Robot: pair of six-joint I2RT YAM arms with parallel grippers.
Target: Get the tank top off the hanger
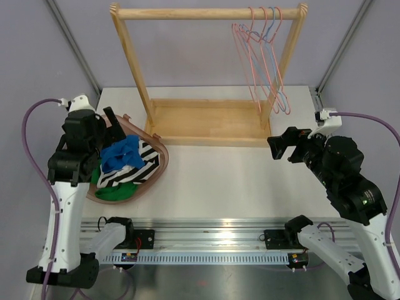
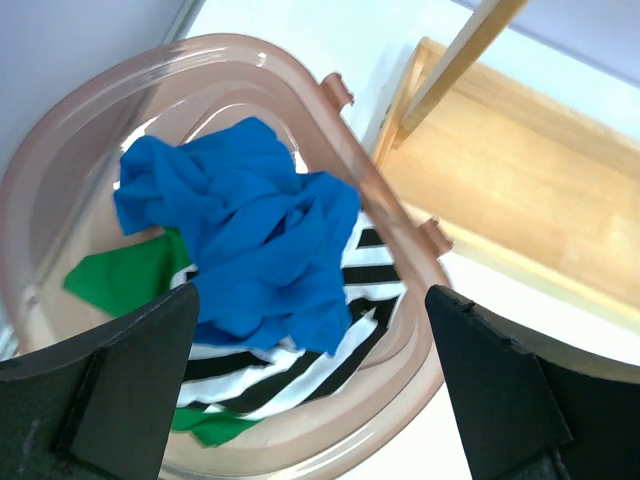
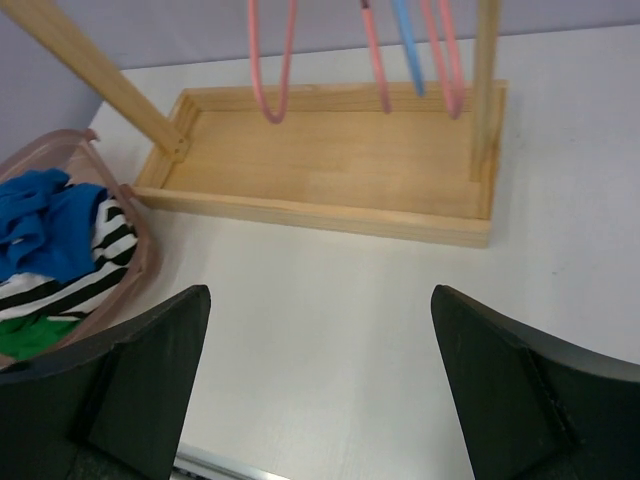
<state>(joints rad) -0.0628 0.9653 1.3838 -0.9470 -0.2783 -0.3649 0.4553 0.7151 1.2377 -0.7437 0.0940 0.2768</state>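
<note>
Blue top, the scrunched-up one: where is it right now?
In the top view, the crumpled blue tank top lies on the left, in the pinkish plastic basket atop a black-and-white striped cloth, just left of the wooden rack.

You are viewing one wooden rack (image 1: 209, 12), four hangers (image 1: 269, 69), one basket (image 1: 164, 159), and three garments (image 1: 122, 153): blue, striped, green.

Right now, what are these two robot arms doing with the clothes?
The hangers on the wooden rack all hang bare. A crumpled blue garment lies on a striped garment in the pink basket. The left arm hovers above it, jaws open and empty. The right arm is poised over the table, jaws open, holding nothing.
</note>
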